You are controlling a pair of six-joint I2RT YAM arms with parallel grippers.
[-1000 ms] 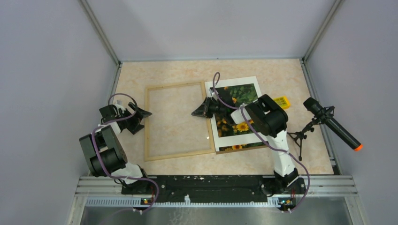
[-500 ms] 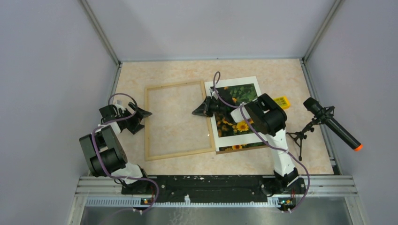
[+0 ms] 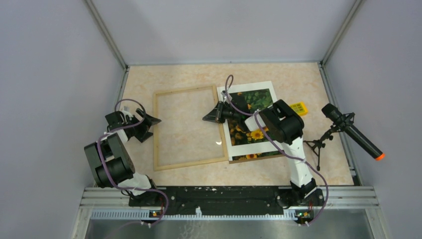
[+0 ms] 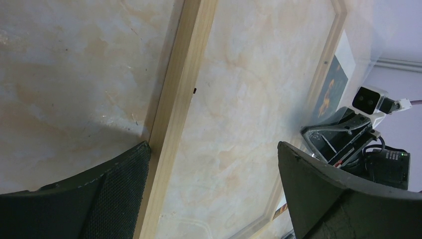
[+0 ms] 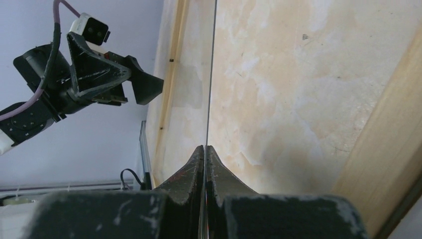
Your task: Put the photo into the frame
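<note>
On the marbled table (image 3: 174, 74), the frame (image 3: 189, 164) lies flat left of centre. It is an open rectangle of pale natural wood, and the tabletop can be seen through it. The photo (image 3: 256, 99) is just beside the frame's right rail, not yet inside it, and is partly covered by the right arm. It is a print of yellow-orange sunflowers on dark green leaves, edged by a white border (image 3: 249, 85). A thin clear pane (image 5: 210, 74), seen edge-on from the right wrist, is pinched between the closed fingers of the right gripper (image 3: 208, 118) over the frame's right side. This is judged to be the main hazard: held by so narrow a bite, the pane could pivot or slip out and strike the frame or the print. A sideways pull could also drag the light frame across the table. The left gripper (image 3: 149, 122) is spread wide with nothing in it, one finger on either side of the frame's left rail. If it is closed off-centre, the frame could be skewed rather than steadied.
</note>
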